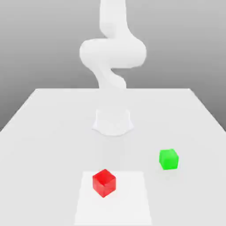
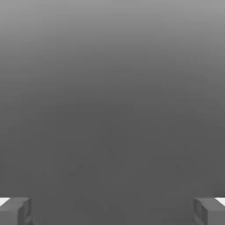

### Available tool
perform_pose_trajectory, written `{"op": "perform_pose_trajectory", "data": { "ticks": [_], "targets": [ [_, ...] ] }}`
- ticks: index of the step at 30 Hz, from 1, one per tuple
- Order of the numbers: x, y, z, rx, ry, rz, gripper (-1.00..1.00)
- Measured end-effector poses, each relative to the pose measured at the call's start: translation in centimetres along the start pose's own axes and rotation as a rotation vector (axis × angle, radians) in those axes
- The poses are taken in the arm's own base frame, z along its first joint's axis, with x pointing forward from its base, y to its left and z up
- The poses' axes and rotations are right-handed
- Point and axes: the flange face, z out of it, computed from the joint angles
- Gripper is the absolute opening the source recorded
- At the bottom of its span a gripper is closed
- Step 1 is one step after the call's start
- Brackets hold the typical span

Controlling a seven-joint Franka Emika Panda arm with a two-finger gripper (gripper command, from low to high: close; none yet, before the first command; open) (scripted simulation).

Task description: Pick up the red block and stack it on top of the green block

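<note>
Near the front edge of the white worktop (image 1: 53, 132), w/ nothing gripping it, sits the small glossy bright red cube (image 1: 104, 182), i.e. the red block. It rests on a slightly paler square patch (image 1: 132, 198) of the surface, turned so one corner faces the exterior view. The small plain bright green cube (image 1: 168, 159), the green block, stands off toward the exterior view's right and a bit farther back, apart from the red one, not touching it.

Progress: nothing done yet, as far as the pics show. Red block not grasped, not lifted; green block has nothing on top. All steps are left: reach, grip, lift, carry over, set down, release.

Arm pose: the white robot arm (image 1: 112, 53) rises behind both blocks, folded over itself above its round base (image 1: 113, 123), well away from the cubes. The hand (image 2: 112, 211) shows in the hand view w/ its two grey fingertips (image 2: 15, 211) at opposite sides of the frame, wide apart, nothing between them. Beyond them is plain grey background, so the hand seems pointed away from the worktop, not down at the blocks. Both cubes thus lie well clear of the hand; my guess is it must swing down & forward toward the red block first.
</note>
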Motion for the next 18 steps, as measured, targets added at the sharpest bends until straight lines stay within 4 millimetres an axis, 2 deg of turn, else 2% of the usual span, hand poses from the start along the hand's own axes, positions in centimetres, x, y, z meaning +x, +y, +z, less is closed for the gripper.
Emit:
{"op": "perform_pose_trajectory", "data": {
  "ticks": [2, 5, 10, 14, 18],
  "targets": [
    [-0.5, 1.4, 5.4, -0.032, -0.075, -0.06, 0.0],
    [-2.3, 3.8, 12.7, -0.079, -0.18, -0.151, 0.0],
    [-7.5, 8.9, 23.0, -0.157, -0.351, -0.309, 0.0],
    [-13.0, 14.2, 29.4, -0.225, -0.491, -0.449, 0.0],
    [-18.3, 20.1, 33.1, -0.294, -0.618, -0.584, 0.0]
  ]
}}
